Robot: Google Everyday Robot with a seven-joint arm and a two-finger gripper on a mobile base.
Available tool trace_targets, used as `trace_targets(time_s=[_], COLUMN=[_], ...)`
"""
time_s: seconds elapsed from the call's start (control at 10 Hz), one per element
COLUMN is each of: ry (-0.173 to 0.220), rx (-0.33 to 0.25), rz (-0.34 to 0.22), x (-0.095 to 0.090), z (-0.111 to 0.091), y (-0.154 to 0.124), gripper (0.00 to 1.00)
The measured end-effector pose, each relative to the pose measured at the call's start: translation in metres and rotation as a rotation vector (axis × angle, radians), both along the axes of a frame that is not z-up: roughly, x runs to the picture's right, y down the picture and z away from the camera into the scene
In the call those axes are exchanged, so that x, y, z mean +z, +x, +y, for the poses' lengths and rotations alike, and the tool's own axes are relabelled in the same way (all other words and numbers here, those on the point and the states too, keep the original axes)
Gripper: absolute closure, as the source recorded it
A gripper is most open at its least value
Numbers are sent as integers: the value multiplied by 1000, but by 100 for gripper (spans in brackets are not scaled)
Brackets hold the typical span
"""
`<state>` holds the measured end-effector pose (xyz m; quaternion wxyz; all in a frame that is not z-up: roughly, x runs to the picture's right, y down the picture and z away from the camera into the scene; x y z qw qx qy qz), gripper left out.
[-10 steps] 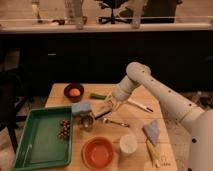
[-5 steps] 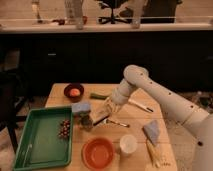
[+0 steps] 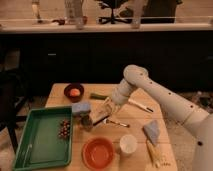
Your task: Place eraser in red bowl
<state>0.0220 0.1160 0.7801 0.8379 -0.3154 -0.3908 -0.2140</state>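
Observation:
The eraser (image 3: 88,121), a small dark block with a lighter face, is right at my gripper; a dark round cup stands on the wooden table (image 3: 131,116) just in front of a light blue block (image 3: 81,108). My gripper (image 3: 101,115) hangs well above the table; I cannot tell if it touches the eraser. The red bowl (image 3: 98,152), wide and shallow, sits empty at the front edge of the table, in front of the eraser and the gripper.
A green tray (image 3: 35,142) with dark grapes (image 3: 64,129) lies at the left. A maroon bowl with an orange ball (image 3: 74,92) and a flat green piece (image 3: 98,96) lie at the back. A white cup (image 3: 128,145), a fork (image 3: 118,123), a grey-blue cloth (image 3: 151,131) and a yellow item (image 3: 153,153) are on the right.
The arm has moved only slightly, keeping my gripper well above the table. Nothing else has moved.

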Motion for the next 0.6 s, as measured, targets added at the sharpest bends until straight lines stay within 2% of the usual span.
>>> trace_targets(time_s=[0.1,0.3,0.6], ry=[4,6,-1], rx=[-8,-81,-236], rz=[-12,-65,-162], x=[-2,-15,-36], z=[0,8,25], y=[-1,-13,-39], gripper=[100,100,100])
